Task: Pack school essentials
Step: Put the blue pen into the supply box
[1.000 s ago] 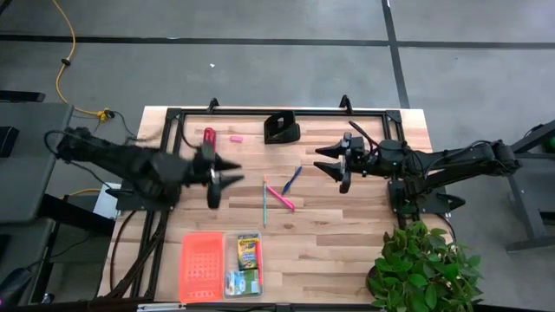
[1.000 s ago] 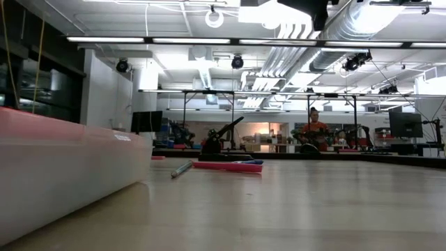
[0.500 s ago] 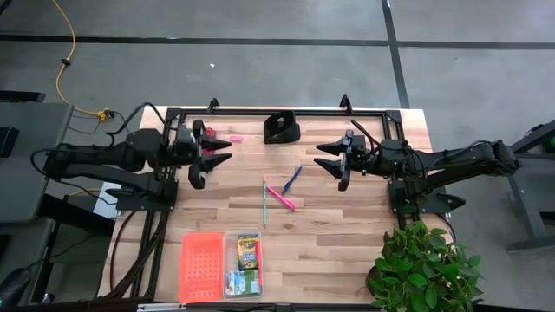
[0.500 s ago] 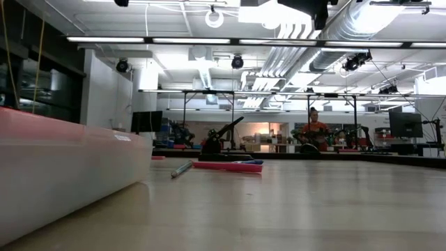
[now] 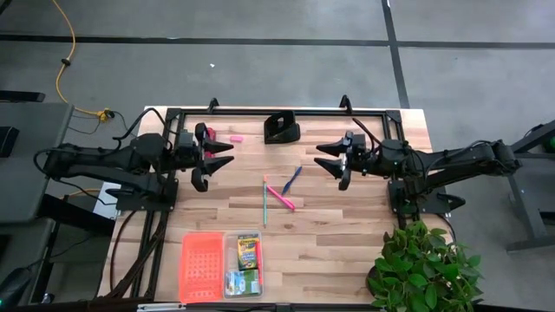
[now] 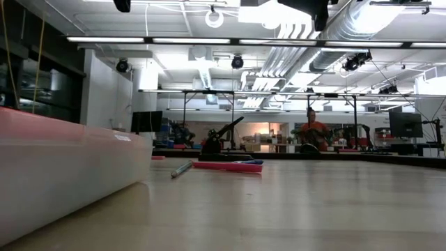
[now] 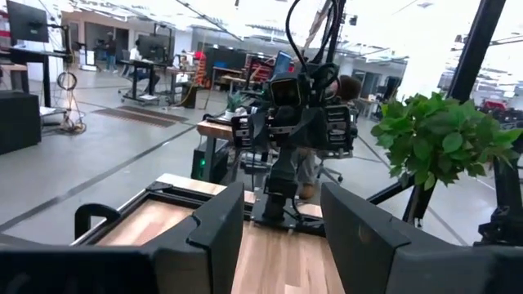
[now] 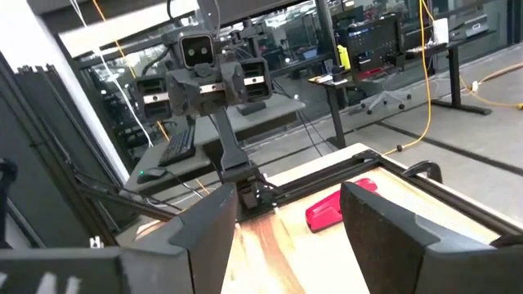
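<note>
Standing by the wooden worktop (image 5: 347,234), I see both arms poised high over its far half, facing each other, neither carrying anything. The left gripper (image 5: 217,159) has its jaws only part open, and the right gripper (image 5: 329,162) has its jaws about half open; the wrist views confirm bare air between each pair of fingers.

Between the two sets of jaws, slightly nearer the right one and toward the front edge, lie the loose pens. The thin green pen (image 5: 264,201) has its long axis running front to back. The pink pen (image 5: 279,197) lies diagonally, touching or just beside it. The blue pen (image 5: 292,178) slants the other way, its upper end pointing toward the right jaws. A tiny pink eraser (image 5: 234,137) sits just beyond the left jaws, next to the red stapler-like bar (image 5: 208,136).

Well in front of the left jaws, the clear plastic case (image 5: 242,265) already holds the yellow-green crayon box (image 5: 248,252) and a small green-and-white box (image 5: 238,280), with an orange lid (image 5: 201,265) beside it.

I judge the packing partly done, with a pen pickup the step in hand. The next move calls for lowering one set of jaws across a pen's narrow width, not along its length.
</note>
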Controlling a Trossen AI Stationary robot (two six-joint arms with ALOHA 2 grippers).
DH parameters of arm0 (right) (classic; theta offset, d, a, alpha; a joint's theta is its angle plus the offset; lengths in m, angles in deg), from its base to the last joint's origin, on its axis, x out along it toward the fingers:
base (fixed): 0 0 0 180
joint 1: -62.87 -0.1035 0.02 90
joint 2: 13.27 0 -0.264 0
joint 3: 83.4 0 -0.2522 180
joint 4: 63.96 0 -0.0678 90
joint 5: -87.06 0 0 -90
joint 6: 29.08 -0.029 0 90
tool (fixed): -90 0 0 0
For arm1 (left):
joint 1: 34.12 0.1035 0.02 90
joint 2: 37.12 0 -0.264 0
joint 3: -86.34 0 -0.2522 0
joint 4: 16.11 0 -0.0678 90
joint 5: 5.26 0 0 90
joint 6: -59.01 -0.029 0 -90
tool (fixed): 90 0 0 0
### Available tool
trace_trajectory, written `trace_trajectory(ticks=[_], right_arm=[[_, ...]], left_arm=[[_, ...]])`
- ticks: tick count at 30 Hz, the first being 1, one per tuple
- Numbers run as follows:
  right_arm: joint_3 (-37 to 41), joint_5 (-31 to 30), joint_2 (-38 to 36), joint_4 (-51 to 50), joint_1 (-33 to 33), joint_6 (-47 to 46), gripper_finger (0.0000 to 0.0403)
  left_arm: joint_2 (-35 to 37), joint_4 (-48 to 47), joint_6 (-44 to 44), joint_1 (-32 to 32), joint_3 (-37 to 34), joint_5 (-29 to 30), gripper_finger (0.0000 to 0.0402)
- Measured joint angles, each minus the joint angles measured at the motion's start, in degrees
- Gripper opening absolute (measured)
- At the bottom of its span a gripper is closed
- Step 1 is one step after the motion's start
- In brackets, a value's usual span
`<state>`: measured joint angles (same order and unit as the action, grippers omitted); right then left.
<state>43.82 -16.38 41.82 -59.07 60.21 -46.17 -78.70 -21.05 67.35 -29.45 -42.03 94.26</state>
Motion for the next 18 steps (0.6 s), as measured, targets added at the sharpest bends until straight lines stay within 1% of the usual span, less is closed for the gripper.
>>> trace_trajectory(ticks=[4, 13, 15, 17, 18], right_arm=[[0.00, -0.04, 0.00, 0.03, 0.00, -2.26, 0.0211], [0.00, -0.08, 0.00, 0.03, 0.00, -2.43, 0.0211], [0.00, -0.85, 0.06, 0.03, 0.03, -6.94, 0.0211], [-0.62, -3.44, 1.00, -1.21, 0.62, -15.19, 0.0211], [-1.69, -4.24, 1.93, -4.18, 1.17, -19.63, 0.0211]], left_arm=[[-0.01, 0.00, -0.02, 0.01, 0.00, 0.00, 0.0154], [-0.02, 0.00, 0.00, 0.01, 0.00, -0.07, 0.0154], [-0.02, 0.00, 0.85, 0.01, 0.00, -0.09, 0.0154], [-0.02, 0.00, 1.57, 0.01, 0.00, -0.09, 0.0154], [-0.04, 0.00, 1.55, 0.01, 0.00, -0.09, 0.0154]])
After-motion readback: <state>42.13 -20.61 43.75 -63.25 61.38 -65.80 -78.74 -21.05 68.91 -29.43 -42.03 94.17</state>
